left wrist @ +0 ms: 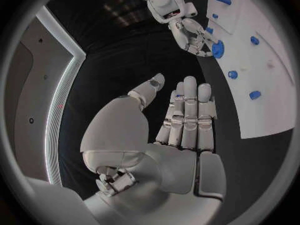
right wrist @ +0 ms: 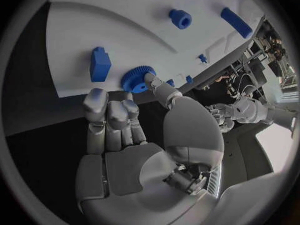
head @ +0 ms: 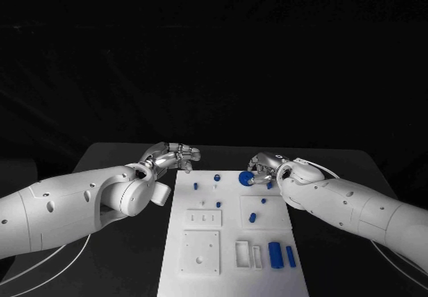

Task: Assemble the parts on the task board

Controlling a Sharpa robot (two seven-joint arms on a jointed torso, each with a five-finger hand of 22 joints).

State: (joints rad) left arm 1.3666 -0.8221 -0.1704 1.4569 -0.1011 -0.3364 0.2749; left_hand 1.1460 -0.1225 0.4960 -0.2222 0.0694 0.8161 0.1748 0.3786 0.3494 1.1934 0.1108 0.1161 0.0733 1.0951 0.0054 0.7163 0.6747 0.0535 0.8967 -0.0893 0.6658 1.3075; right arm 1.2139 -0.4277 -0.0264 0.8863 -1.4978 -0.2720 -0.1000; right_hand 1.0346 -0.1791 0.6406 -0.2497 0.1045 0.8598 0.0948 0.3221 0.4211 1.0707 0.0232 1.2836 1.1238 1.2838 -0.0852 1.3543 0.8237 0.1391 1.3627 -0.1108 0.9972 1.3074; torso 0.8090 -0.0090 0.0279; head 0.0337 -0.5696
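Head view: task board (head: 201,272) carries blue parts (head: 276,254) in its recesses.

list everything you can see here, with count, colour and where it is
table: one, black, under everything.
task board: one, white, middle of the table, running from the near edge toward the hands.
blue gear: one, blue, far end of the board at the right hand's fingertips.
blue cylinders: two, blue, lying side by side at the board's near right.
small blue parts: several, blue, scattered over the board's far half.
left hand: one, silver, beyond the board's far left corner, holds nothing.
right hand: one, silver, at the board's far right, fingers on the gear.
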